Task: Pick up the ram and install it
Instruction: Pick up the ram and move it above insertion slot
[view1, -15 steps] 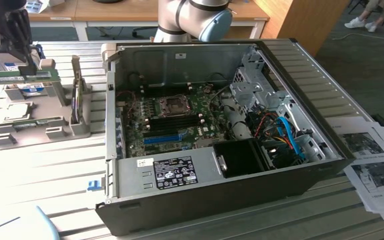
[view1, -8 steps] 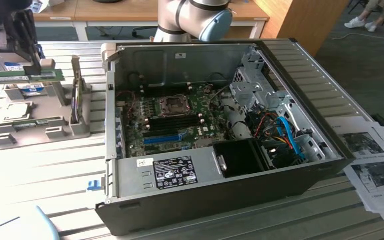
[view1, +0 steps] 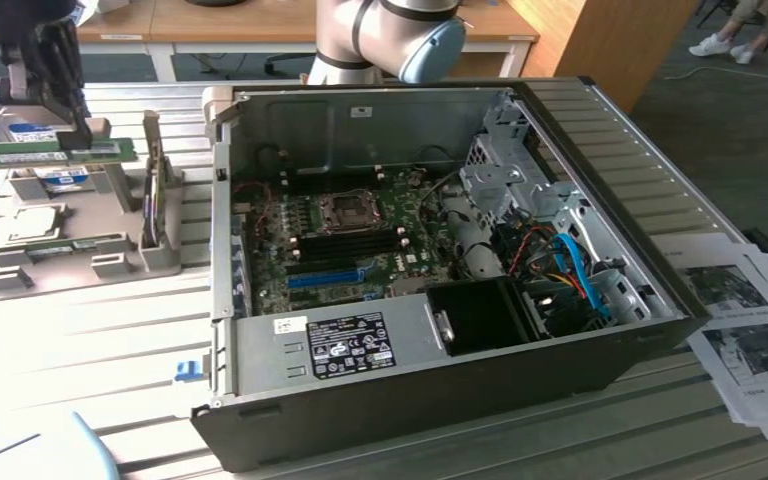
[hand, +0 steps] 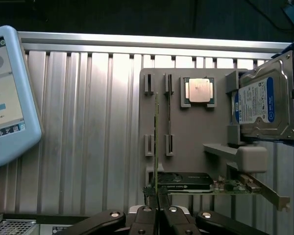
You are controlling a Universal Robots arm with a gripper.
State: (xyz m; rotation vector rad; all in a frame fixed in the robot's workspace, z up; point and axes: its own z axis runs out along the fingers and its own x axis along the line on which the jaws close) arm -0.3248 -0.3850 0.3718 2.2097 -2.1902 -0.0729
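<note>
The gripper point(view1: 80, 142) is up at the far corner of the slatted metal table point(view1: 104, 330) on the exterior view's left. Its jaws are drawn in narrow and pinched on the ram point(view1: 17, 152). The green stick lies level in the grip, long edge flat, with most of its length sticking out toward the exterior view's left. It hangs in the air above the grey holder plate point(view1: 71, 275) and is well apart from the computer.

From the wrist, the ram point(hand: 157, 137) is edge-on, a thin line running straight out from between the two fingers point(hand: 148, 211). It lines up over the plate point(hand: 186, 142), between the two rows of small slotted posts.

Also on that plate are a bare processor chip point(hand: 198, 90) lying flat, a hard drive point(hand: 262, 105) with a blue-and-white label standing on its side in a bracket, and a black expansion card point(hand: 186, 181) close to the fingers. A tablet-like pendant point(hand: 5, 88) with a lit screen rests on the table beside the plate.

In the middle of the table sits the open computer case point(view1: 398, 400), side panel off. The motherboard point(view1: 357, 240) is exposed, with a blue slot point(view1: 324, 277) near its lower edge. Printed sheets point(view1: 744, 320) lie at the table's edge on the exterior view's right.
</note>
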